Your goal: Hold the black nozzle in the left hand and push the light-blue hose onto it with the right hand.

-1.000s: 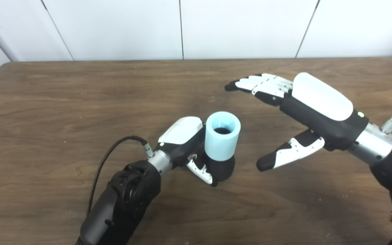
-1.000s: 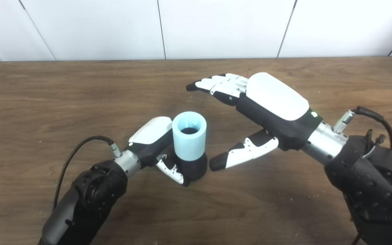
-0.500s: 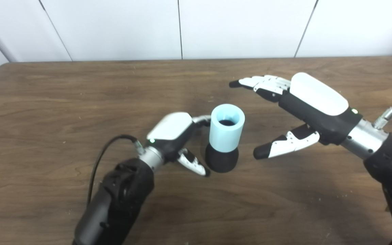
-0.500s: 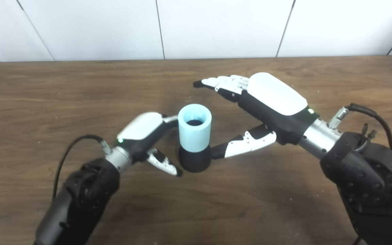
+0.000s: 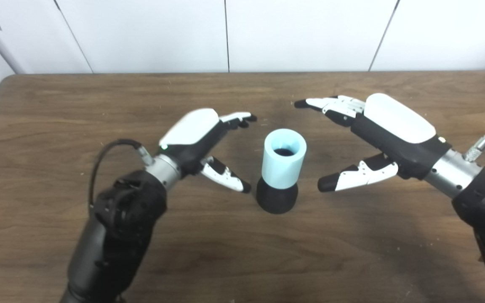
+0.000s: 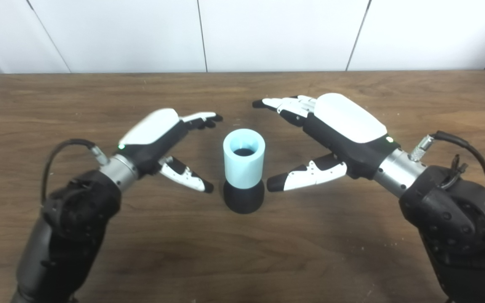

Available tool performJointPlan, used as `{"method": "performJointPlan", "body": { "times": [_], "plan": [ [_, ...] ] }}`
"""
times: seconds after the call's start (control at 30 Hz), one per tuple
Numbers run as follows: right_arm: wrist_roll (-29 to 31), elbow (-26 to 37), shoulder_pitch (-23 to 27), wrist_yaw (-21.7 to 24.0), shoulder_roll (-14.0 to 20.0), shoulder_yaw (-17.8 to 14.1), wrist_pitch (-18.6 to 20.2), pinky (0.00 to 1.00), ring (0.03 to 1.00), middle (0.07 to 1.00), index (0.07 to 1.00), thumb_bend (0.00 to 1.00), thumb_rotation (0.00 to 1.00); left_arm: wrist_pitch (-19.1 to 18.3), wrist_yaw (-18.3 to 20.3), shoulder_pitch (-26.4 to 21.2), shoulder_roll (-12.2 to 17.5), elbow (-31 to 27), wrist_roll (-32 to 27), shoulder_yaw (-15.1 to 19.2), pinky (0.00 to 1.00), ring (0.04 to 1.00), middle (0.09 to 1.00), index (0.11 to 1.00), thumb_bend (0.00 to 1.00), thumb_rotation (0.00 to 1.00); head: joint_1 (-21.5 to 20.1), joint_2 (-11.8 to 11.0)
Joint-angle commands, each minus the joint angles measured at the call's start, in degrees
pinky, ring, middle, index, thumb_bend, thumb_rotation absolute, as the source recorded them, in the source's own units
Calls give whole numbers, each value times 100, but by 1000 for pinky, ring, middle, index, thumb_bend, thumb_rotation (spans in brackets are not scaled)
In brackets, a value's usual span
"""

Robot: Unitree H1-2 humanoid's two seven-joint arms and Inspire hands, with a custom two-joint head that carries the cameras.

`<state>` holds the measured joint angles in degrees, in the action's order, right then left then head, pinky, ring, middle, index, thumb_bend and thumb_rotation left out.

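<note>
The light-blue hose (image 5: 284, 158) is a short upright tube seated on the black nozzle (image 5: 277, 199). The pair stands upright on the brown table (image 5: 57, 109) at its middle; it also shows in the right eye view (image 6: 243, 158). My left hand (image 5: 202, 139) is open, just left of the pair and apart from it, with its fingers spread. My right hand (image 5: 377, 130) is open, just right of the pair and apart from it. Neither hand holds anything.
A black cable (image 5: 107, 155) loops from my left wrist. A white panelled wall (image 5: 225, 33) rises behind the table's far edge. My right forearm (image 6: 457, 210) fills the lower right corner.
My left hand has let go of the black nozzle, opened, and drawn back to the left and up. The hose and nozzle now stand free. My right hand has stayed open and shifted slightly right.
</note>
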<state>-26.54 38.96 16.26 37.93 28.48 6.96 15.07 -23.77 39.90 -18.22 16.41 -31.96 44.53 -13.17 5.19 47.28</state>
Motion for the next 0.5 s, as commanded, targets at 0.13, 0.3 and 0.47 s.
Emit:
{"method": "performJointPlan", "body": {
  "times": [0.13,0.3,0.47],
  "plan": [
    [173,-562,101,-555,-29,-266,-232,902,909,908,916,537,845,-266,-412,-37,-115,-334,-1192,983,791,865,856,852,984,160,-32,-32],
    [789,-1082,-303,-1502,-934,-704,-154,774,862,880,895,477,849,-308,-1036,395,-626,-178,-2060,1834,819,836,834,819,839,62,-22,-69],
    [1203,-1487,-659,-2530,-2141,-1168,-69,709,815,842,850,430,834,-311,-2061,958,-1429,-30,-2249,2329,766,787,778,774,666,46,-112,-159]
  ]
}}
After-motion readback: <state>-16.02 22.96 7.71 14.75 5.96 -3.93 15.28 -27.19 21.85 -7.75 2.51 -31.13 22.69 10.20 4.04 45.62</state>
